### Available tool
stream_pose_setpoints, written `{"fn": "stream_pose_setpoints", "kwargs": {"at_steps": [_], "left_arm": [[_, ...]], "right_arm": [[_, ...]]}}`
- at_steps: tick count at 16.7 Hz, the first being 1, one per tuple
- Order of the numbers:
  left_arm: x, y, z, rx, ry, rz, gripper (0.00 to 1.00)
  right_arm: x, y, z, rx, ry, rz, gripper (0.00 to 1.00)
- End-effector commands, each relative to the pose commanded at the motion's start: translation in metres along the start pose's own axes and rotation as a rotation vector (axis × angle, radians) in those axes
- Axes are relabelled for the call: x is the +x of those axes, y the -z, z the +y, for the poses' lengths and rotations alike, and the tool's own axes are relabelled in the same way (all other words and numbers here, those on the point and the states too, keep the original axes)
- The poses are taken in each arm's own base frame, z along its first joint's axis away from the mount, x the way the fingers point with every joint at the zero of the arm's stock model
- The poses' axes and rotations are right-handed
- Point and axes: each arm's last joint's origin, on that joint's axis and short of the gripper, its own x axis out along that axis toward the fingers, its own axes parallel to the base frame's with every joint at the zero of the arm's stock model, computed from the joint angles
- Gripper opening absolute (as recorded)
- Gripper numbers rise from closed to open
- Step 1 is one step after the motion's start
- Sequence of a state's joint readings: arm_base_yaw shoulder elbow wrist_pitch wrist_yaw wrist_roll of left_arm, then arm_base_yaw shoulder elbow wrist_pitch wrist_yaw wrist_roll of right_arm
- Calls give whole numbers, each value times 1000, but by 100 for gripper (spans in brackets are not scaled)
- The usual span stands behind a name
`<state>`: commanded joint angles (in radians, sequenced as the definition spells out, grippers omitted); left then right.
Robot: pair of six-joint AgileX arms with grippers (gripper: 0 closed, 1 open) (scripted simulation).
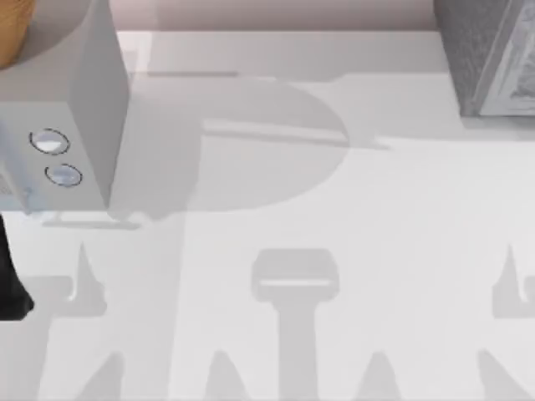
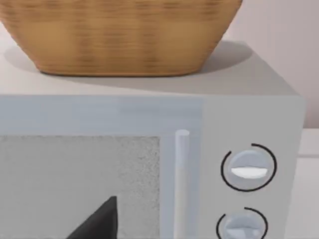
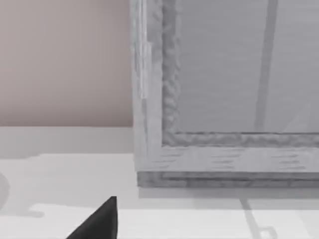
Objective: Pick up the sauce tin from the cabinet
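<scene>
The sauce tin is out of view. The grey cabinet (image 1: 489,58) stands at the table's back right corner; the right wrist view faces its framed front panel (image 3: 224,89) from close by. A dark part of my right gripper (image 3: 99,221) sits low in front of the cabinet, above the table. A dark part of my left gripper (image 2: 99,221) hangs in front of the microwave's door (image 2: 79,179). A dark piece of my left arm (image 1: 10,271) reaches in at the far left edge of the table.
A grey microwave (image 1: 84,125) with two round knobs (image 1: 50,142) stands at the back left, with a wicker basket (image 2: 119,35) on top of it. The white table (image 1: 292,209) stretches between microwave and cabinet. A pale wall (image 3: 65,59) runs behind.
</scene>
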<state>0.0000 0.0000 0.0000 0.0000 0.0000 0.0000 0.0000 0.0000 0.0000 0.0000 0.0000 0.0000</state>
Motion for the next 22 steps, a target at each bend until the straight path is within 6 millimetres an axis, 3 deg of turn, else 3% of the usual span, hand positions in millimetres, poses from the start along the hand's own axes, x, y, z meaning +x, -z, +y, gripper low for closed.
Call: {"fn": "stream_pose_setpoints", "kwargs": {"at_steps": [4,7,13,18,22], "left_arm": [[0,0,0,0,0,0,100],[0,0,0,0,0,0,100],[0,0,0,0,0,0,100],[0,0,0,0,0,0,100],[0,0,0,0,0,0,100]], "right_arm": [[0,-8,0,1,0,0,100],[0,-41,2,1,1,3,100],[22,-157,8,0,6,17,100],[70,-257,20,-4,8,23,100],[111,-315,34,-2,5,9,100]]}}
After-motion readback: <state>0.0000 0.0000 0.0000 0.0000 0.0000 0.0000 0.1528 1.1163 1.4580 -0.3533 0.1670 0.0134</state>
